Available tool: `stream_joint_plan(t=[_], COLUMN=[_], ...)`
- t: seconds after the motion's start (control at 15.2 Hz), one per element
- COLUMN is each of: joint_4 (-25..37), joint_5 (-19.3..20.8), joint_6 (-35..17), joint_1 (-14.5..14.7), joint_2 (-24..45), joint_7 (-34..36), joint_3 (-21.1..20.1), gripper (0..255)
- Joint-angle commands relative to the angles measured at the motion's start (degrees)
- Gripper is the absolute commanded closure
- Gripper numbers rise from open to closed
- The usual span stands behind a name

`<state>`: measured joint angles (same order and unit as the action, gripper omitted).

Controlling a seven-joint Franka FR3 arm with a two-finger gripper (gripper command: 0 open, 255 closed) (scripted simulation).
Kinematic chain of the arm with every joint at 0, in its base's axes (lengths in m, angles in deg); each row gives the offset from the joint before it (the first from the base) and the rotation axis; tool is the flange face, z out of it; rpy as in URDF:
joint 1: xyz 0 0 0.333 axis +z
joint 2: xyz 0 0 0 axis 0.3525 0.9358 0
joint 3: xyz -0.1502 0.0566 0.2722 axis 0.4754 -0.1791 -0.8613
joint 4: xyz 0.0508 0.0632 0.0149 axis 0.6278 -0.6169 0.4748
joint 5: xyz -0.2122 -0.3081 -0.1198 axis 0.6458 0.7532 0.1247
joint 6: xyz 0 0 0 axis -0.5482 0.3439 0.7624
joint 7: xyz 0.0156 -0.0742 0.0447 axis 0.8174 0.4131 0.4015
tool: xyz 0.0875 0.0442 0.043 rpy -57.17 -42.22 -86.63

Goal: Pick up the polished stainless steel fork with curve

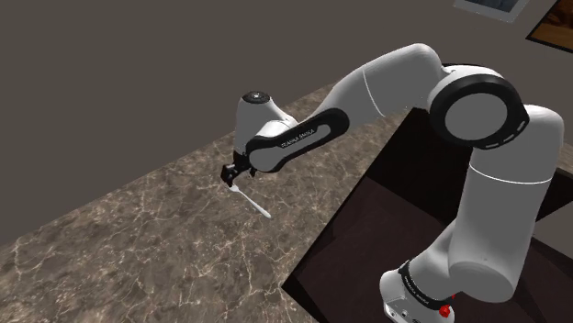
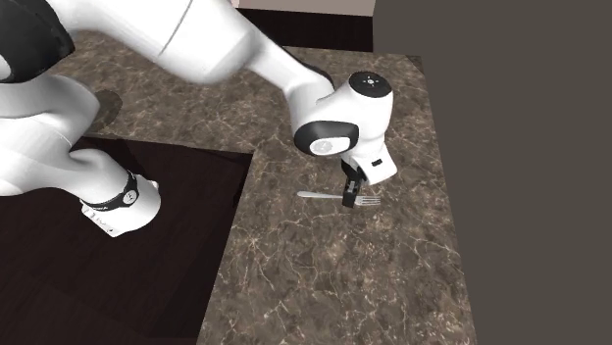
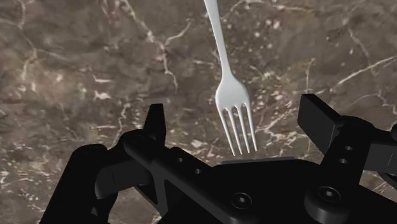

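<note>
Black gripper (image 3: 235, 127) is standing wide open, clasping nothing. A pale metal fork (image 3: 222, 57) is lying flat on the brown marbled countertop (image 3: 76, 63), with its tines resting between the fingers and touching neither. In the shoulder view the fork is showing left of centre, beneath the gripper. Its handle end is running out of the wrist frame.

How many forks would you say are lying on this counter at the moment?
1. The pale silvery fork lies on the brown marbled countertop, its tines between the open fingers of the black gripper, untouched.
</note>
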<state>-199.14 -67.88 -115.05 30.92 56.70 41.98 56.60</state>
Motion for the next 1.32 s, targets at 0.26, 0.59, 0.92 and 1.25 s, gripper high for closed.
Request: stream_joint_plan(t=[0.26,0.59,0.92,1.25], joint_4=[3.8,4.1,4.3,4.1], joint_5=[1.4,2.0,2.1,2.1], joint_6=[-2.3,-4.1,-4.2,-4.1], joint_1=[1.5,1.9,2.0,1.9], joint_2=[6.3,8.5,8.8,8.5], joint_7=[1.6,2.1,2.1,2.1], joint_3=[1.1,1.6,1.7,1.6], gripper=[0,0,255,255])
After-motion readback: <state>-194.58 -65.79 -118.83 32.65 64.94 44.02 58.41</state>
